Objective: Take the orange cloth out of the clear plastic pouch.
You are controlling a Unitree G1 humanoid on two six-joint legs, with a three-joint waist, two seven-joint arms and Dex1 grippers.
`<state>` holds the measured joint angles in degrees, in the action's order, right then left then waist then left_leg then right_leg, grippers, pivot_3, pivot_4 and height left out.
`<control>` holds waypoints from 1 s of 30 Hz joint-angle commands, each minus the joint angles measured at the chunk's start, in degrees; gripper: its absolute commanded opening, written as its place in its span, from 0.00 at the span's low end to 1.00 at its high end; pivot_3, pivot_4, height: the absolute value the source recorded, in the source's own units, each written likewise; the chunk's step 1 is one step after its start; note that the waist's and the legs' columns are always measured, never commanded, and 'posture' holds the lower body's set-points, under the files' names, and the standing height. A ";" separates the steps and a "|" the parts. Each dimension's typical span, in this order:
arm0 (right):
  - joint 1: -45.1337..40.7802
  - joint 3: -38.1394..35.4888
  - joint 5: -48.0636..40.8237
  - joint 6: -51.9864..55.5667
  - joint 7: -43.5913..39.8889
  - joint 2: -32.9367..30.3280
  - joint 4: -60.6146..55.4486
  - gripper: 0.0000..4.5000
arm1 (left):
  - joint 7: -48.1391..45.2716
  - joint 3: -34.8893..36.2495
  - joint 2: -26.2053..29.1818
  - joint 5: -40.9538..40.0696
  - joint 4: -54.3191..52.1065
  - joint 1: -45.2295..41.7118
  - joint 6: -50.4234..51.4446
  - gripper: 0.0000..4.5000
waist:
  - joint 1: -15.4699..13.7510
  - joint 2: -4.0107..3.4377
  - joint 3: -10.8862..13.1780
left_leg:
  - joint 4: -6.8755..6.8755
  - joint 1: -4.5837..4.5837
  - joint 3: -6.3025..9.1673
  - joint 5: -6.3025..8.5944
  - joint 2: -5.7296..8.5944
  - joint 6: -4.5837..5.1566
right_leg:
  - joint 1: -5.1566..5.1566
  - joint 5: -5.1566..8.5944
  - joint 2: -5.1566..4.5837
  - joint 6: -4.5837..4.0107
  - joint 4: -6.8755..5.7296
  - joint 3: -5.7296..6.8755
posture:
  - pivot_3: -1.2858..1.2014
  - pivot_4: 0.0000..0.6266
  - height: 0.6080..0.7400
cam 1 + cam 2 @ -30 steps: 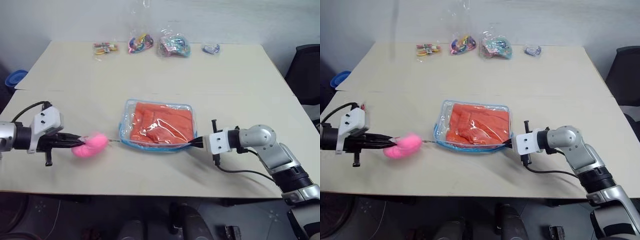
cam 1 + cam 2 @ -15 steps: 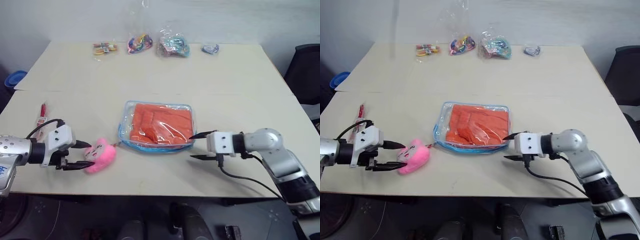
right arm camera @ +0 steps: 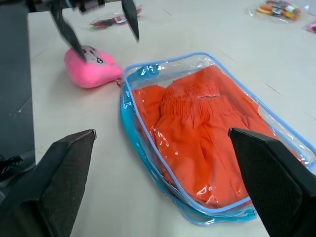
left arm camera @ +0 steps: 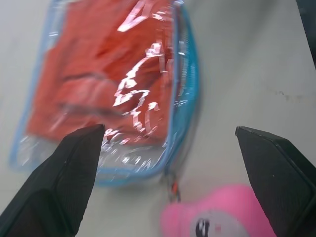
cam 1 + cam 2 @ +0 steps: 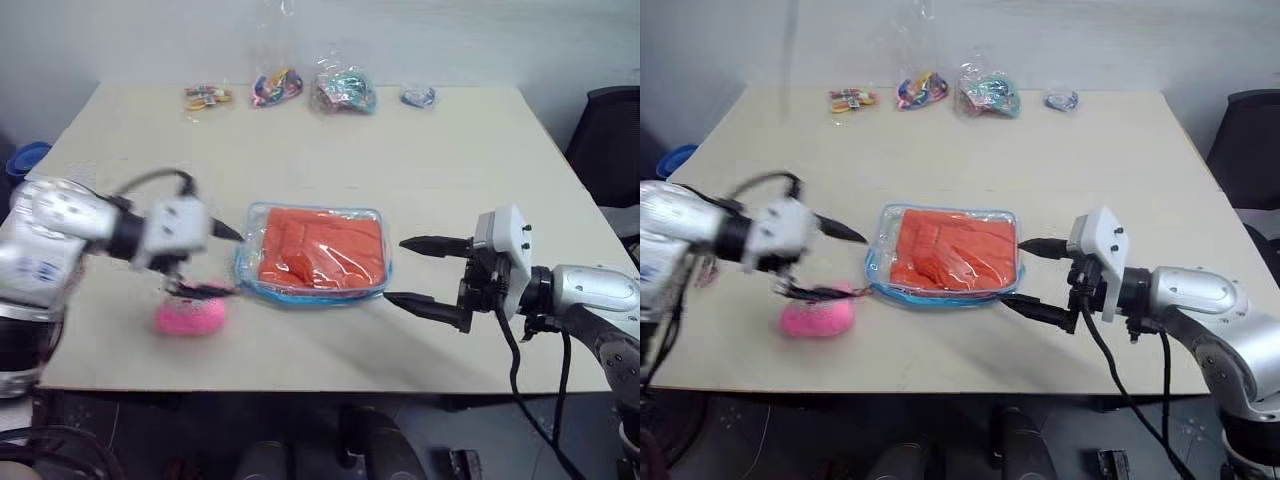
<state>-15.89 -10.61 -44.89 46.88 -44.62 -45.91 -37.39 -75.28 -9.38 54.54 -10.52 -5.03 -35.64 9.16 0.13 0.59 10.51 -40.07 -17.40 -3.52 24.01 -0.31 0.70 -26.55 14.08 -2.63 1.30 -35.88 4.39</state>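
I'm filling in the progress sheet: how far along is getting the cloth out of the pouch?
Only the unzipping is finished: the orange cloth lies wholly inside the clear pouch on the table. Nothing is in hand: the left gripper hangs open over the pink charm, the right gripper open beside the pouch. Left: pulling the cloth out.

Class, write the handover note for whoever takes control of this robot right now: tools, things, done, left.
Left tool: open, holding nothing, above the pink plush charm.
Right tool: open, holding nothing, just off the right edge of the clear plastic pouch.
Pouch lies flat mid-table; orange cloth is folded inside it.
Done: pouch unzipped, nothing removed.
Left: pull the cloth out.
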 commanded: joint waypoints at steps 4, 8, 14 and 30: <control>4.85 0.09 -1.09 0.99 7.72 1.96 -8.19 0.99 | 8.91 -2.87 -4.52 12.06 7.64 -1.75 -15.94 1.00 | -0.14 0.00 0.00 | 0.00 0.03 -0.04 -0.03 -0.01 -0.02 | 0.00 -0.02 0.03 -0.03 -0.04 -0.07 | 0.52 0.24 1.00; 6.29 0.25 -1.00 0.47 9.43 2.13 -8.89 0.99 | 11.53 -2.53 -6.13 14.00 10.60 -1.49 -19.89 1.00 | -0.23 0.01 -0.01 | -0.03 0.02 -0.03 -0.03 0.01 0.07 | 0.04 -0.07 -0.02 0.05 0.02 -0.10 | 0.52 0.24 1.00; 7.24 0.70 0.32 -0.97 9.97 2.17 -7.70 1.00 | 13.92 -1.83 -7.05 15.22 14.02 -1.76 -21.98 0.92 | -0.23 0.01 -0.01 | -0.01 0.02 -0.02 -0.02 0.00 0.09 | 0.03 -0.08 -0.02 0.06 0.04 -0.06 | 0.52 0.24 1.00; 12.90 3.63 7.64 -7.30 5.65 -0.01 -7.16 1.00 | 15.89 3.10 -11.67 -3.10 -6.73 6.39 15.95 0.01 | -0.16 0.02 0.00 | -0.02 0.02 -0.01 -0.01 0.00 0.10 | 0.08 -0.08 -0.02 0.07 0.05 -0.07 | 0.52 0.24 1.00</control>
<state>-3.14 -7.47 -38.53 41.56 -38.18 -45.06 -43.37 -62.00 -7.90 43.33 -11.26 -7.61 -29.11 18.58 -0.03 0.61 10.51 -40.10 -17.36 -3.52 23.99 -0.30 0.80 -26.46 14.00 -2.65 1.36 -35.85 4.31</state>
